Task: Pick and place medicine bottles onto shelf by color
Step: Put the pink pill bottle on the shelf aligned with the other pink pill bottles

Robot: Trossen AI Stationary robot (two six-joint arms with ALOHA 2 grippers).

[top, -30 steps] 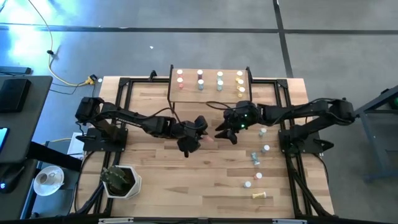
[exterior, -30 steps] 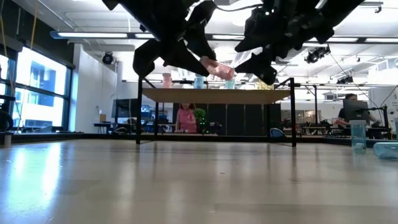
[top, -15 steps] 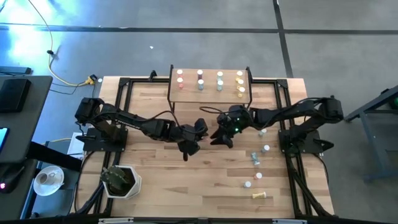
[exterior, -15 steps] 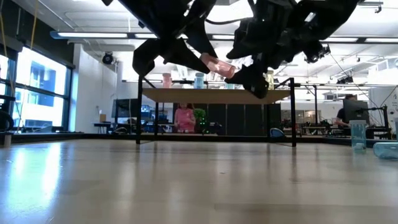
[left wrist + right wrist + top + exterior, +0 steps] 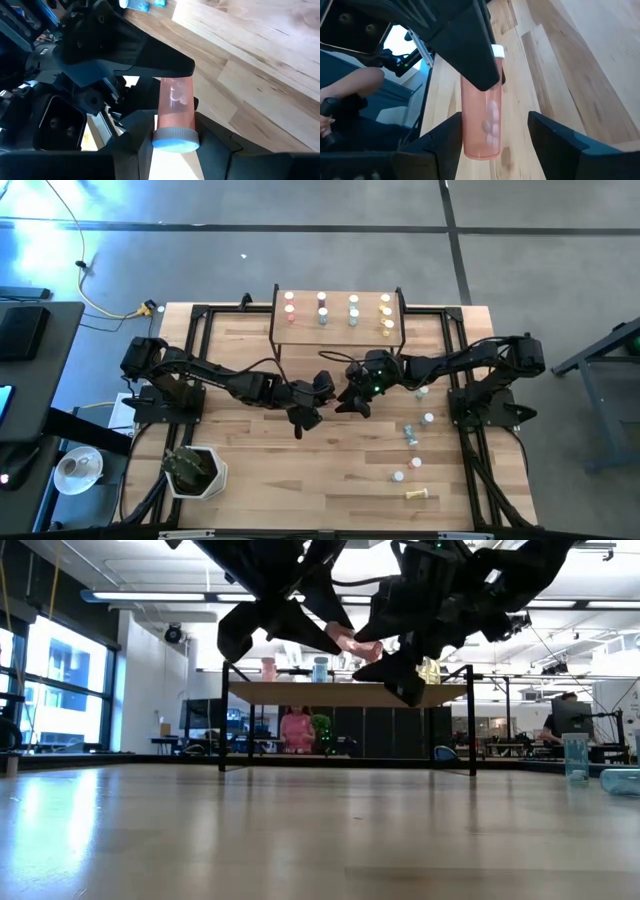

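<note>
Left wrist view, your left claw (image 5: 172, 142) clamps a pink bottle (image 5: 175, 107) holding pale pills, right claw (image 5: 492, 132) wide around it, before the shelf (image 5: 338, 292).

Left gripper (image 5: 322, 392) clamped, right gripper (image 5: 347, 398) spread

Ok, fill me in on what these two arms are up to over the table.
It looks like a handover in mid-air. The left claw is shut on a pink bottle by its white-capped end, above the middle of the table. The right claw is open, one finger either side of the bottle's other end, not yet gripping. Several bottles already stand on the shelf; more wait on the table's right side.
</note>
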